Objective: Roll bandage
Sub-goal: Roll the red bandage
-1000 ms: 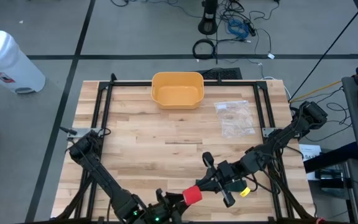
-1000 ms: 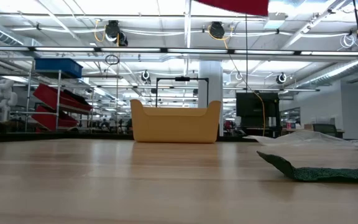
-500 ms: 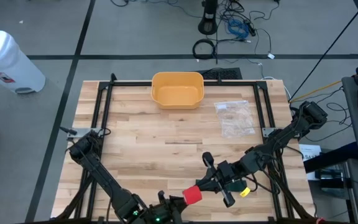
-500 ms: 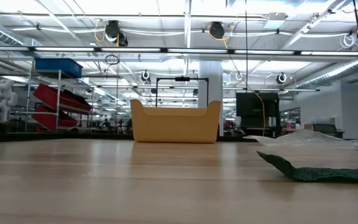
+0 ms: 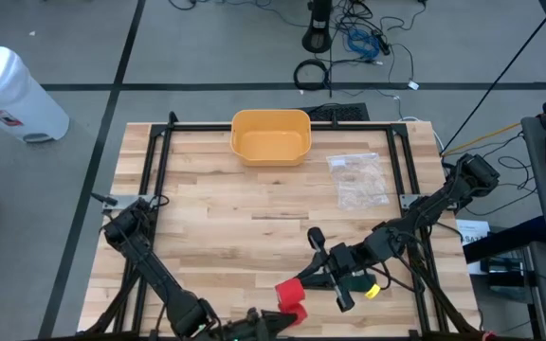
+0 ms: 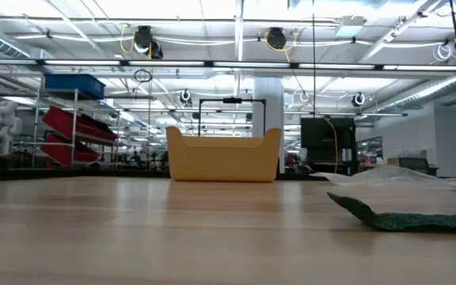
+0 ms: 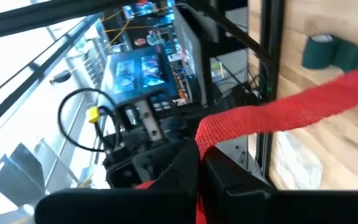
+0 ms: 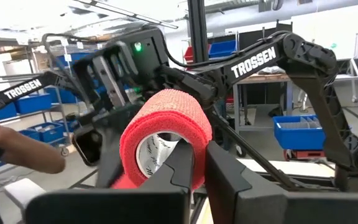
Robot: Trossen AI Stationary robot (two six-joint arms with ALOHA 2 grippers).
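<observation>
- Two grippers work at the near edge of the table (image 5: pixel 207 237), and both carry the same red bandage (image 5: pixel 290 292), held above the wood between them.
- Left: my left gripper (image 5: pixel 271 320) sits high at the near edge, fingers pressed together on the loose red strip (image 7: pixel 278 115). In my left wrist view the strip runs out taut from between my fingers.
- Left arm pose: it reaches in from the left frame post, held high toward the centre.
- Centre: the bandage roll (image 8: pixel 165 134) is soft, crinkled and light. I judge it will squash under a hard grip, and its tail will stretch and cling to itself.
- Hold points: I judge the roll is best held across its flat ends, and the tail near its free end, kept taut.
- Right: my right gripper (image 5: pixel 313 282) pinches the roll, one finger passing through the hollow core.
- Right arm pose: it stretches in from the right post, wrist pointed toward my left gripper.
</observation>
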